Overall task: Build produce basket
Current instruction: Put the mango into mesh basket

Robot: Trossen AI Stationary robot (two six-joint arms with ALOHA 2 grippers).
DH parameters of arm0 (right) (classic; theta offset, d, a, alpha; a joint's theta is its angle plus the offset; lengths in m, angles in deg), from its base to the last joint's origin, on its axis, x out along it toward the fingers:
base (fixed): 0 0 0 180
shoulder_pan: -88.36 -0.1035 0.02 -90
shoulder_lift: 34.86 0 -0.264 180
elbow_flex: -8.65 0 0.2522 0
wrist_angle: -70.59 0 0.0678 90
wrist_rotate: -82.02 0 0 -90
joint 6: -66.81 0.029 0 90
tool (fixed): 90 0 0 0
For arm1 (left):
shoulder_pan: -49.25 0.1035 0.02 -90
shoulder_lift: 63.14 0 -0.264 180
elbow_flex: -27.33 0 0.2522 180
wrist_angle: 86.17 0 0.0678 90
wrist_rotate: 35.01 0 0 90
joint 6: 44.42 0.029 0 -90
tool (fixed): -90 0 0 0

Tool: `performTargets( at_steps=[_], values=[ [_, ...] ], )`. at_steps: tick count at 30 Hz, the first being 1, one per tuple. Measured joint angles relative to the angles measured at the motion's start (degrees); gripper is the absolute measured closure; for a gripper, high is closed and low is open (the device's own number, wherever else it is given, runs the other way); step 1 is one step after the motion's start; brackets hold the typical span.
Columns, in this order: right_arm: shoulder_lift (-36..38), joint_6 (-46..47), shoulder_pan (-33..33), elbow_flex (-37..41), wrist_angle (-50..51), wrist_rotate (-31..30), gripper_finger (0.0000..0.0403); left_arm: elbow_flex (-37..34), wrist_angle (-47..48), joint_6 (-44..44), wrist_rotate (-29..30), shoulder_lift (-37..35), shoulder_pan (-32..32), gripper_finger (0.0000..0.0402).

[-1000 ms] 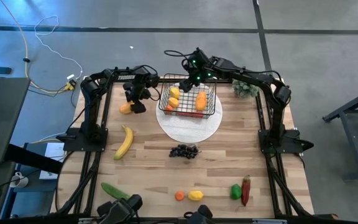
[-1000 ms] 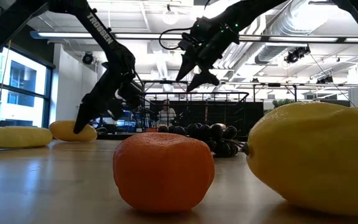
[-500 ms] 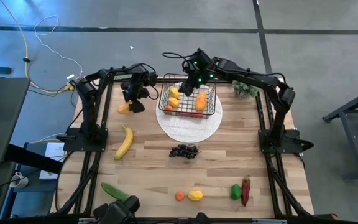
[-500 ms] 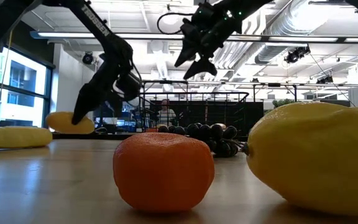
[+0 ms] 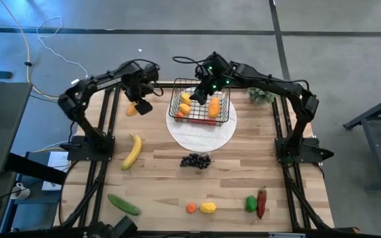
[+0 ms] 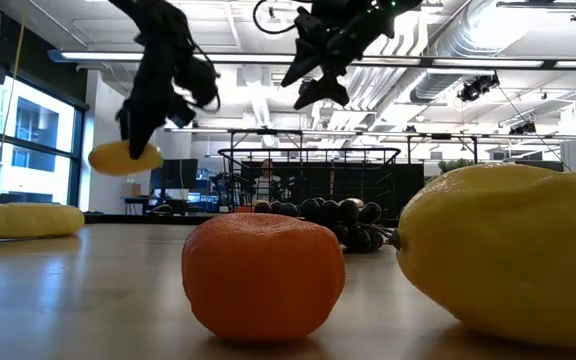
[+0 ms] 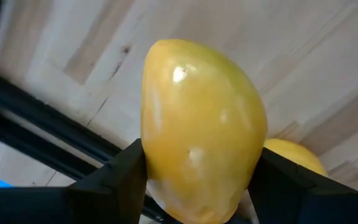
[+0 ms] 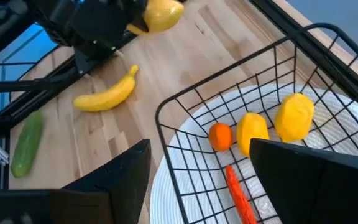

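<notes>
Item 1: mango (image 7: 197,130), clenched across its middle by your left gripper (image 5: 139,106); likely light, rigid, glossy-slick. Right gripper (image 5: 204,92) released, empty, above basket (image 5: 227,116).

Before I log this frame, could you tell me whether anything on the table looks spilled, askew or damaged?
Nothing stands out. The basket sits upright on the white plate, and the left gripper holds a mango lifted off the table.
</notes>
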Motion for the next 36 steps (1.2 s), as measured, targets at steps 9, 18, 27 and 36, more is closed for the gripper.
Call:
performTargets(
  at_steps=[9, 18, 27, 36],
  values=[
    [0.2, 2.6, -3.6, 0.0, 0.0, 0.1, 0.0148, 0.0, -5.9, -4.9, -5.0, -11.2, -1.3, 0.0188],
    [0.2, 9.2, -9.1, 0.0, -2.4, -1.2, 0.0148, 0.0, -15.5, -9.7, -13.7, -18.5, -5.0, 0.0188],
    [0.2, 10.1, -14.8, 0.0, -6.2, -1.4, 0.0148, 0.0, -21.5, -13.0, -14.8, -23.3, -9.8, 0.0188],
    [0.2, 14.3, -18.6, 0.0, -6.9, -11.3, 0.0148, 0.0, -27.0, -14.0, -15.7, -24.8, -14.2, 0.0188]
  ],
)
